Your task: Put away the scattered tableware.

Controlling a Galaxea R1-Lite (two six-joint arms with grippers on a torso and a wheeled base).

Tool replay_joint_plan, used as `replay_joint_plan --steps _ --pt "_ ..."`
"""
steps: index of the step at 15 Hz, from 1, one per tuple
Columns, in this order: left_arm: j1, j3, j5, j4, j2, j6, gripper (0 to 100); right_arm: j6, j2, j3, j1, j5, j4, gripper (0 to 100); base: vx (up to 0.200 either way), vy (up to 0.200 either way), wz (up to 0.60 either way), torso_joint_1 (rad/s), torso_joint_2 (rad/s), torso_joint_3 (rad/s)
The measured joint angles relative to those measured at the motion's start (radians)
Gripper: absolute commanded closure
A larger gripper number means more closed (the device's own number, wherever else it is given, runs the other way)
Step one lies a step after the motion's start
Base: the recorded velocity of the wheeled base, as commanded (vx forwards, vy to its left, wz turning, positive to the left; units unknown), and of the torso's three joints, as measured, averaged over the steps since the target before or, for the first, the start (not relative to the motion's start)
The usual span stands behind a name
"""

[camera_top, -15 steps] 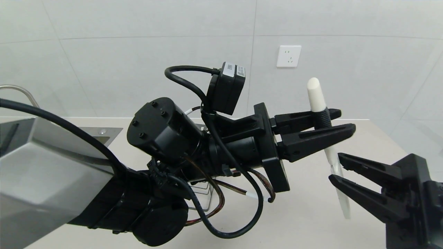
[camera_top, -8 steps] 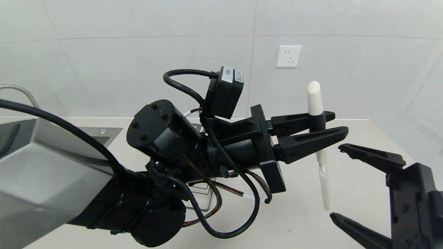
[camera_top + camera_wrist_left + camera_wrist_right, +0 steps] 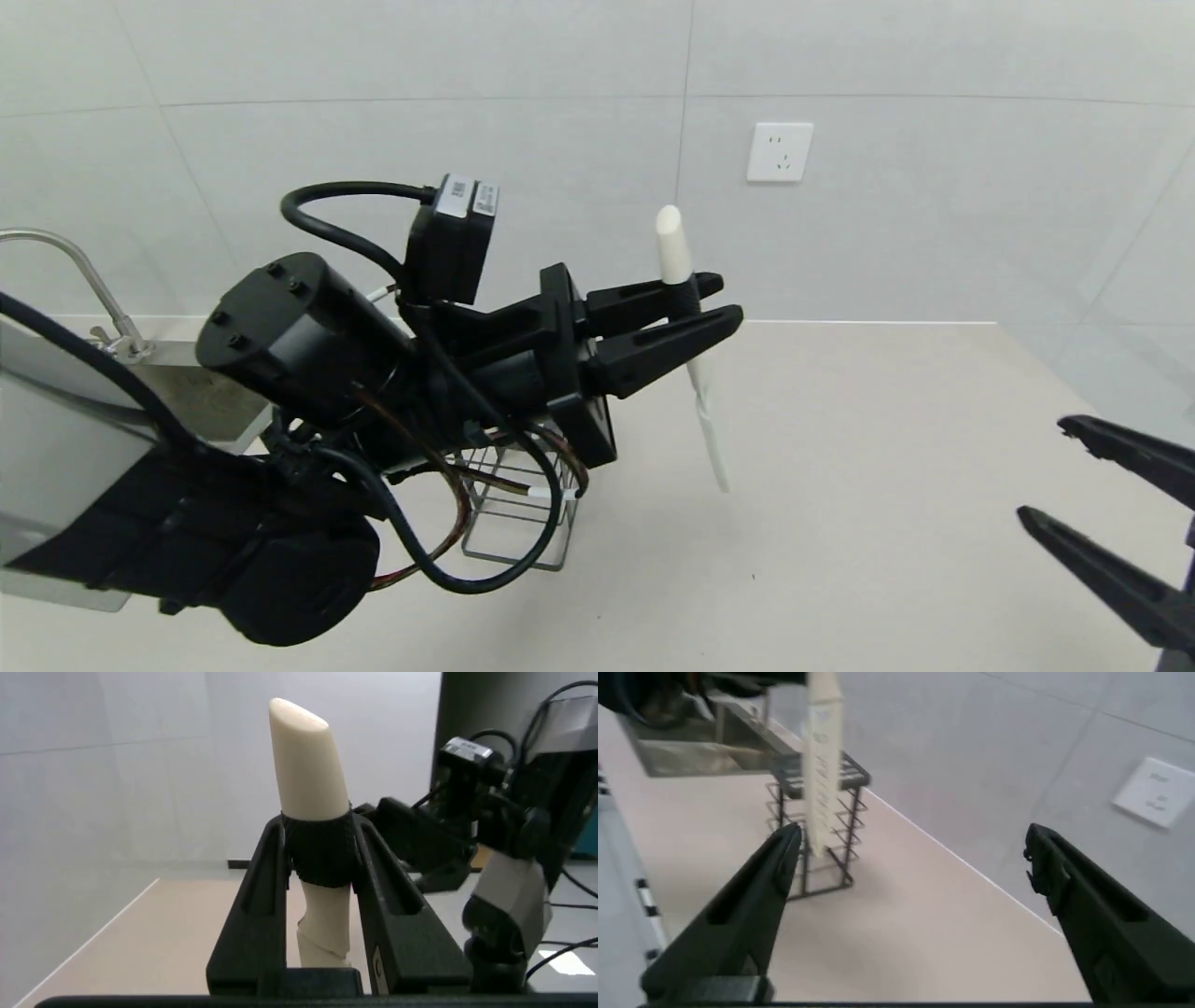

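Counter (image 3: 840, 420): pale, level, and it carries the wire rack (image 3: 551, 537), taken here as the reference point.

Sink (image 3: 201, 411): steel, on the robot's left of the rack and near it.

Left gripper (image 3: 726, 297): held above the rack and toward the robot's right of it. Its jaws are clenched on the black band of the white knife (image 3: 708, 425).

Right gripper (image 3: 1044, 469): well apart from the rack on the robot's right. Its jaws are released and hold nothing.

Knife: carried nearly upright, handle up and blade down. The tip hangs clear of the counter and beside the rack, not over its opening.

Step in hand, as judged: carrying the knife to the rack and lowering it in.
- The blade tip should be brought squarely over the open top before any descent.
- The knife should be kept upright, since a tilted blade may catch a wire.
- The grip should be released only once the blade is well inside.

Clearances:
- The rack's top rim is the edge to watch.
- The left arm's cables hang close over the rack and could snag it.
- There is open counter on the rack's right for the approach.
- The sink side is crowded.
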Motion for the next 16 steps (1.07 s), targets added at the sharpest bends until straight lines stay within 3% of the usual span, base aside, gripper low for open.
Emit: replay_joint_plan --steps 5,9,12,14,16 --pt "0.063 0.144 -0.016 0.0 -0.108 0.054 100 -0.015 -0.402 0.001 -0.08 0.001 0.423 100 0.0 0.0 0.0 0.0 0.0 0.0" --pt "0.114 0.191 -0.017 0.0 -0.168 0.069 100 -0.012 -0.791 0.0 -0.124 -0.02 0.827 100 0.0 0.0 0.0 0.0 0.0 0.0" --pt "0.179 0.193 -0.018 0.0 -0.199 0.077 100 0.003 -0.911 0.0 -0.186 -0.147 0.978 100 0.0 0.0 0.0 0.0 0.0 0.0" --pt "0.236 0.181 -0.026 0.0 -0.208 0.095 100 0.014 -0.939 0.0 -0.197 -0.325 0.997 100 0.0 0.0 0.0 0.0 0.0 0.0" --pt "0.31 0.151 -0.09 0.0 -0.206 0.115 100 0.089 -0.952 0.0 -0.219 -0.374 1.023 100 0.0 0.0 0.0 0.0 0.0 0.0"
